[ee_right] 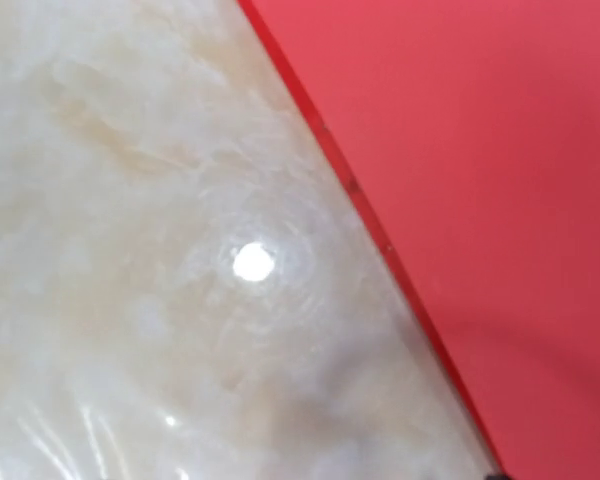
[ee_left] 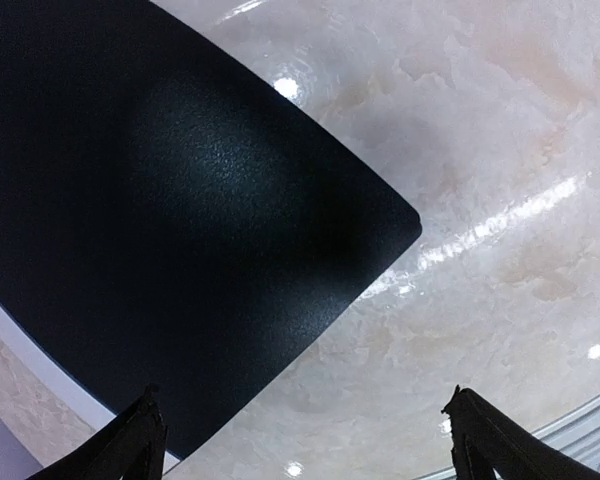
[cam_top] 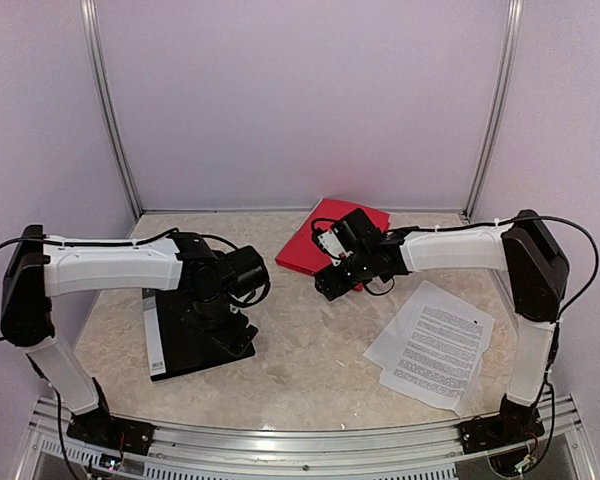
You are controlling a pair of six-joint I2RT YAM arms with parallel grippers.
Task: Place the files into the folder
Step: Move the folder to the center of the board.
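Note:
The files [cam_top: 435,345], several white sheets printed with black text, lie fanned on the table at the right, and neither gripper touches them. A red folder [cam_top: 302,250] lies shut at the back centre. My right gripper [cam_top: 327,285] hovers over its near left edge. In the right wrist view the red folder [ee_right: 480,150] fills the right side and no fingers show clearly. A black folder [cam_top: 195,340] with a white strip along its left edge lies at the left. My left gripper [ee_left: 305,445] hangs open above the corner of the black folder [ee_left: 160,220], holding nothing.
The marble table [cam_top: 310,360] is walled in by lilac panels with metal posts [cam_top: 110,110] at the back corners. An aluminium rail [cam_top: 300,440] runs along the near edge between the arm bases.

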